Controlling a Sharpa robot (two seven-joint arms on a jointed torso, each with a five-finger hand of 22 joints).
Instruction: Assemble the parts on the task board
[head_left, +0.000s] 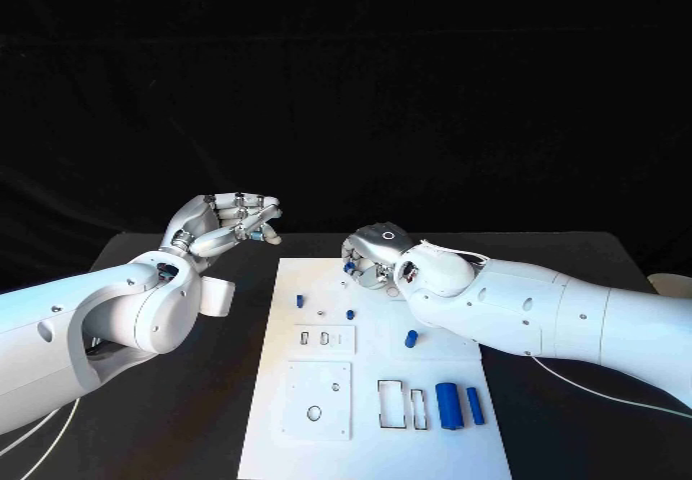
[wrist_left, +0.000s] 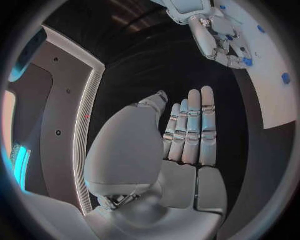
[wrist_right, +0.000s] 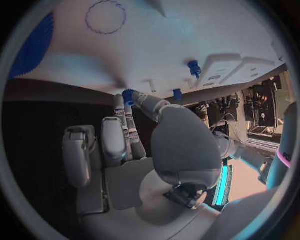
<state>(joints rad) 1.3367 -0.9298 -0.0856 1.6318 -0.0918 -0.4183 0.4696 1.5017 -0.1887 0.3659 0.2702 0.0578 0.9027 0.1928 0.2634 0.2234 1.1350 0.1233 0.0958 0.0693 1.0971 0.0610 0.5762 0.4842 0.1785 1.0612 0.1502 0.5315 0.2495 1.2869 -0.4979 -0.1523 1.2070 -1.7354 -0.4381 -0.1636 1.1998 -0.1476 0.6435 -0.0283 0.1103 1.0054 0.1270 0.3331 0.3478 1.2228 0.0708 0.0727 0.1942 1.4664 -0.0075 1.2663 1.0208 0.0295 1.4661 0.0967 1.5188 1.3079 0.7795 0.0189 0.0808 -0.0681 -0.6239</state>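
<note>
Task board, a white plate, lay in the middle of the black table, running from the far centre toward the robot. Left arm reached along the board's left side; the left hand hung above bare table just off the board's far left corner, fingers curled toward the thumb. Whether anything sat between the fingertips could not be told from the head view, and the left wrist view showed the fingers lying straight and close together, holding nothing visible. Right hand rested over the board's far end; the right wrist view showed a small blue gear pinched at its fingertips. Two blue cylinders lay side by side near the board's near right corner, one thicker. A small blue peg lay mid-board, right of the cut-outs. No writing could be read.
</note>
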